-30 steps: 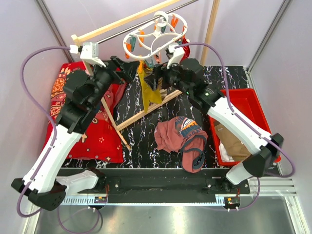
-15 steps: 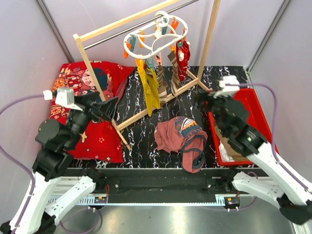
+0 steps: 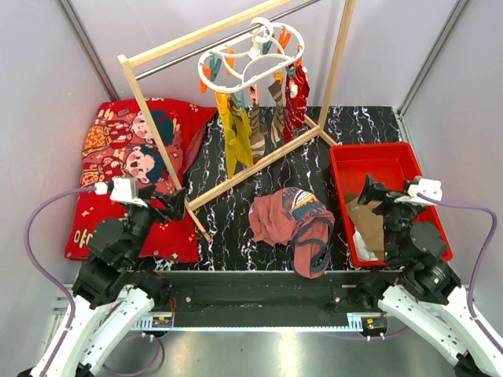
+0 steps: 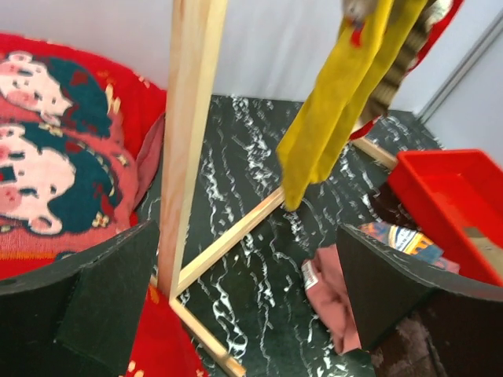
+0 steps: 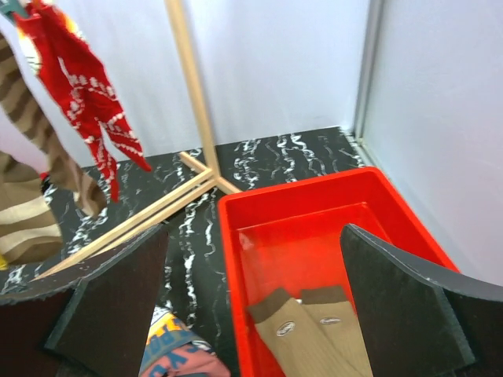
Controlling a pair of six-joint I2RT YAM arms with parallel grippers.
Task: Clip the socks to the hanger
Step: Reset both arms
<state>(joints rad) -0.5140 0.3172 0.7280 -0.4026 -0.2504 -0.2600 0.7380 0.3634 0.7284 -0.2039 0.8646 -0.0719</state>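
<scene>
The white oval hanger (image 3: 250, 61) hangs by its hook from the rack's rail at the back. Yellow socks (image 3: 238, 143), brown-striped socks (image 3: 267, 118) and red patterned socks (image 3: 296, 100) hang clipped under it. The yellow socks (image 4: 338, 102) show in the left wrist view, the red socks (image 5: 86, 110) and striped socks (image 5: 31, 208) in the right wrist view. My left gripper (image 3: 174, 203) (image 4: 251, 306) is open and empty, high at the left. My right gripper (image 3: 369, 191) (image 5: 251, 306) is open and empty above the red bin.
The wooden rack (image 3: 161, 149) (image 4: 189, 141) stands across the middle of the table. A red cartoon cushion (image 3: 126, 149) lies at the left. A maroon garment (image 3: 291, 220) lies in front. The red bin (image 3: 393, 155) (image 5: 228, 259) at the right holds tan socks (image 5: 322, 330).
Both arms have drawn back from the hanger. The socks now hang free of the grippers.
</scene>
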